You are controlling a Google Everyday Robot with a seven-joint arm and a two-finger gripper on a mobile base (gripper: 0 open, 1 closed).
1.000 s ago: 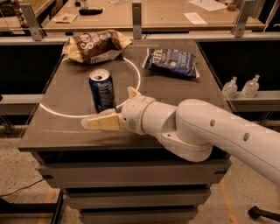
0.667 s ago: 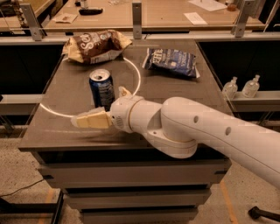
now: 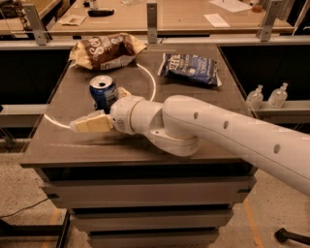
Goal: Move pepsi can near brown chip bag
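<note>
The pepsi can [image 3: 102,90], dark blue with a silver top, stands upright on the left half of the dark table [image 3: 193,111]. The brown chip bag [image 3: 105,50] lies wrinkled at the table's back left, a short gap beyond the can. My gripper [image 3: 98,108] is low over the table just in front of the can and open. One tan finger [image 3: 90,123] points left in front of the can. The other finger [image 3: 123,92] shows at the can's right side. The can's lower right is hidden by my wrist.
A dark blue chip bag [image 3: 188,68] with white lettering lies at the back right. A white arc [image 3: 151,80] is marked on the tabletop. Two small clear bottles [image 3: 268,96] stand on a shelf to the right. A wooden bench [image 3: 160,14] with posts runs behind the table.
My gripper and arm have moved left and closer to the can, so the fingers now sit in front of it and at its right side. The can has shifted a little left; both bags have not moved.
</note>
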